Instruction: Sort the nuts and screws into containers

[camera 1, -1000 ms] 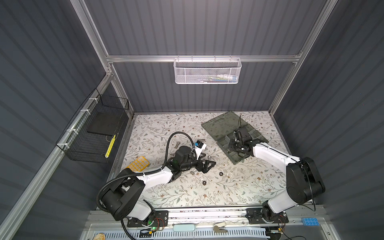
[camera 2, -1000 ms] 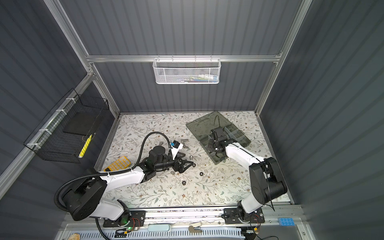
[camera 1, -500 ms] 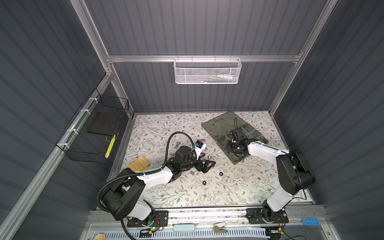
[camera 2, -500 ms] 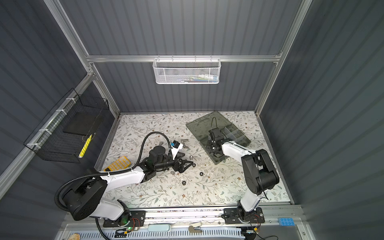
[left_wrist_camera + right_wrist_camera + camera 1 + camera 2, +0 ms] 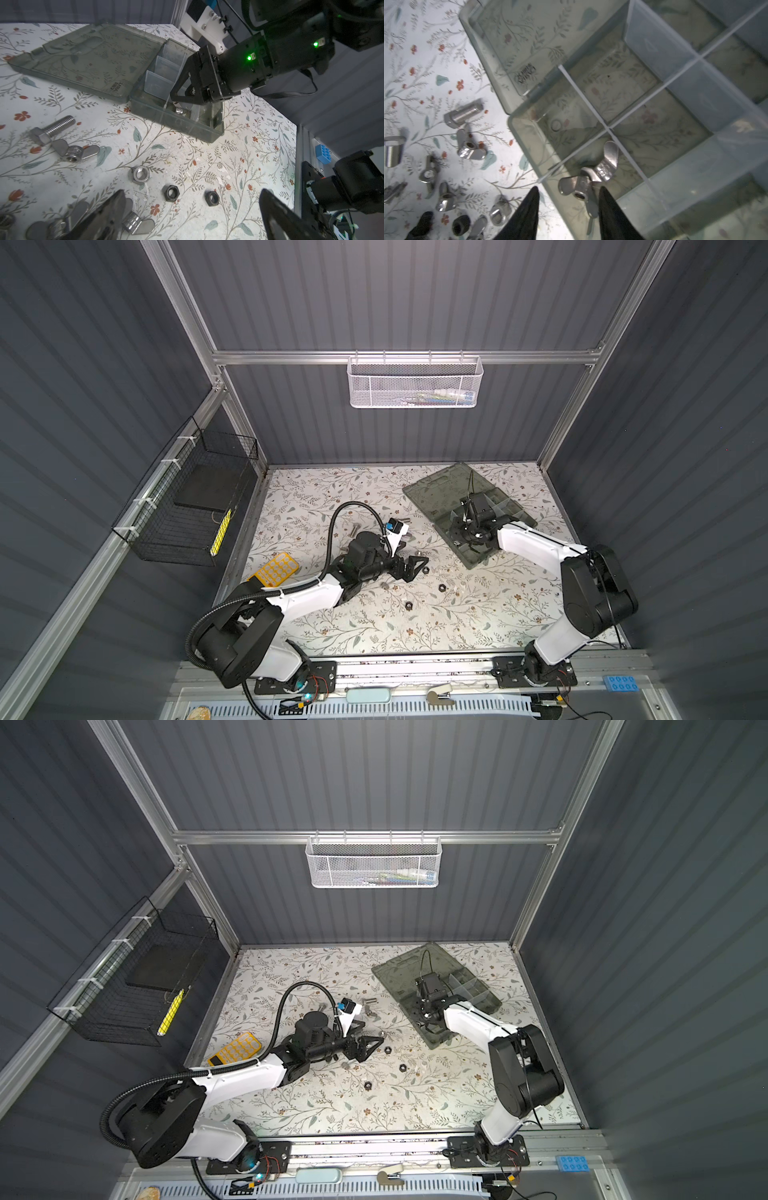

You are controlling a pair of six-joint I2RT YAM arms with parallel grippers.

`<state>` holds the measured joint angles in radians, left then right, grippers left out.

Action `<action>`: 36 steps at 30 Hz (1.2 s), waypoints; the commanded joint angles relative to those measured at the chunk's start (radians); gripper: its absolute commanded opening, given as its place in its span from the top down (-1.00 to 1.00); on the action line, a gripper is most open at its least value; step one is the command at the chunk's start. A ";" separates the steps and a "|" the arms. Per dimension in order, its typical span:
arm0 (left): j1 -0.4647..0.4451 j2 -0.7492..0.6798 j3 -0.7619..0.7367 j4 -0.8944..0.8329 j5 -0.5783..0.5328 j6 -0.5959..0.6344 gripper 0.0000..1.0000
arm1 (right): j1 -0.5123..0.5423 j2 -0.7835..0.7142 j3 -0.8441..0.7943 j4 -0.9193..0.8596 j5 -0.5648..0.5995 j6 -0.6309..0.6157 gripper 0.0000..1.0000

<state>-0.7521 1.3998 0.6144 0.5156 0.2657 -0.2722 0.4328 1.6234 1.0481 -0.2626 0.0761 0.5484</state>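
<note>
Grey-green plastic of the organizer case (image 5: 438, 489) blurs what lies inside. In both top views its compartments are too small to read, and the right claw (image 5: 468, 531) over the near end hides them further.

The right wrist view is clearer — the right claw's jaws stand apart and clamp nothing. A silver wing nut (image 5: 591, 176) lies on the floor of the corner compartment (image 5: 629, 172), between and beneath the tips. Whether one tip touches it I cannot tell. A faint ring (image 5: 556, 125) in the next compartment is too dim to name.

On the table (image 5: 457, 626), a silver screw (image 5: 52, 128) lies outside the case. The left claw (image 5: 192, 197) hangs spread wide over two black nuts (image 5: 171, 193) — its fingers are cut off by the frame edge, and one covers part of another wing nut (image 5: 138, 225).
</note>
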 commanded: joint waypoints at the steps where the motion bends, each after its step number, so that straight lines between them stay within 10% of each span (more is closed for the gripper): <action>1: 0.013 -0.039 -0.021 -0.022 -0.100 -0.010 -0.99 | 0.041 -0.021 0.053 0.000 0.035 -0.069 -0.07; 9: 0.215 -0.023 -0.097 0.102 -0.006 -0.223 -0.99 | 0.103 0.105 0.207 0.006 -0.048 -0.174 -0.27; 36: 0.347 0.020 -0.140 0.221 0.107 -0.357 -0.99 | 0.225 0.578 0.566 -0.098 -0.122 -0.252 -0.11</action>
<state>-0.4049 1.4040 0.4812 0.7048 0.3500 -0.6182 0.6468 2.1933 1.5845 -0.3317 -0.0402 0.2878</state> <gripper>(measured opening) 0.997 0.559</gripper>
